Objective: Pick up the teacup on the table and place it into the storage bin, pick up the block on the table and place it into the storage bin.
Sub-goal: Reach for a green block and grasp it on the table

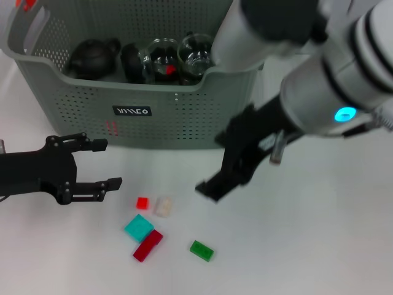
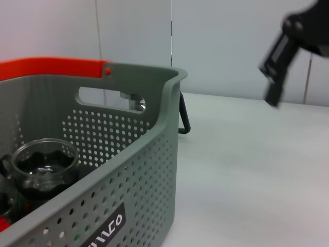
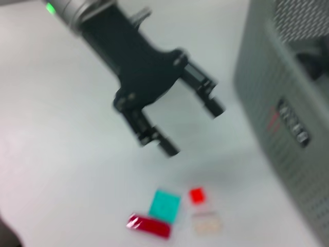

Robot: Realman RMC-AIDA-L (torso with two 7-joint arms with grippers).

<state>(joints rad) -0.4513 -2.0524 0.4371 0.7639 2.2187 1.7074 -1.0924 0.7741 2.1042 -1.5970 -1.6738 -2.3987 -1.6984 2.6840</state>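
Note:
The grey-green storage bin [image 1: 153, 110] stands at the back, also shown in the left wrist view [image 2: 144, 170] and the right wrist view [image 3: 288, 103]. Inside it sit two glass teacups [image 1: 161, 58] [image 1: 195, 52] beside a dark teapot; one glass cup [image 2: 45, 164] shows in the left wrist view. On the table in front lie several blocks: small red [image 1: 142, 203], cream [image 1: 163, 206], teal [image 1: 139, 228], dark red [image 1: 148, 245], green [image 1: 201, 250]. My right gripper [image 1: 206, 186] hangs just right of the blocks. At their left my left gripper [image 1: 109, 164] is open and empty.
One dark teapot sits in the bin's left part. An orange handle clip [image 2: 51, 67] runs along the bin's rim. White table [image 1: 307, 246] stretches to the right and front of the blocks. My right arm [image 1: 319, 92] reaches over the bin's right corner.

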